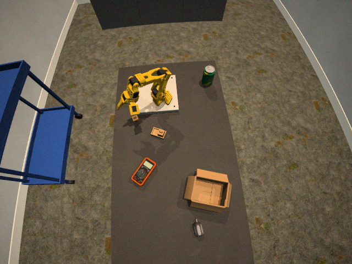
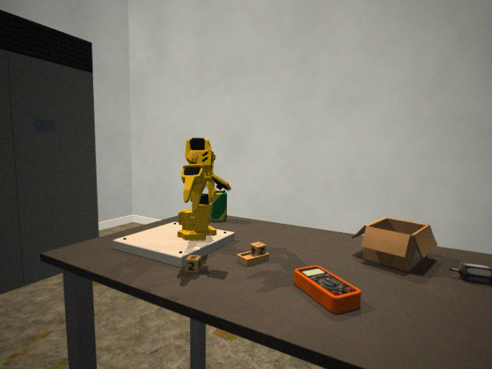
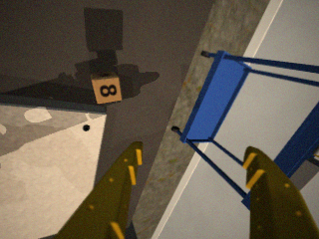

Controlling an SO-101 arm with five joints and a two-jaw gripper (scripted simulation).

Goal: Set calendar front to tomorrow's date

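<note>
The loose wooden cube (image 1: 135, 117) (image 2: 192, 264) (image 3: 107, 90) rests on the table beside the base plate. It shows a 2 in the exterior view and an 8 lying sideways in the wrist view. The tray (image 1: 158, 136) (image 2: 247, 260) holds the other cube (image 1: 161, 132) (image 2: 258, 248) at one end; its other compartment is empty. That cube shows a 4 and what looks like a 2 in the exterior view. The tray's front is hidden. My gripper (image 3: 194, 148) is open and empty, above the table's edge side, with the loose cube off to its left in the wrist view.
The white base plate (image 1: 170, 105) (image 2: 147, 238) (image 3: 55, 164) is close to the loose cube. A multimeter (image 1: 143, 171) (image 2: 327, 287), an open carton (image 1: 208, 190) (image 2: 397, 242), a green can (image 1: 208, 76) (image 2: 219, 206) and a small grey device (image 1: 198, 229) (image 2: 477, 271) stand farther off. A blue cart (image 1: 48, 142) (image 3: 214, 105) is beside the table.
</note>
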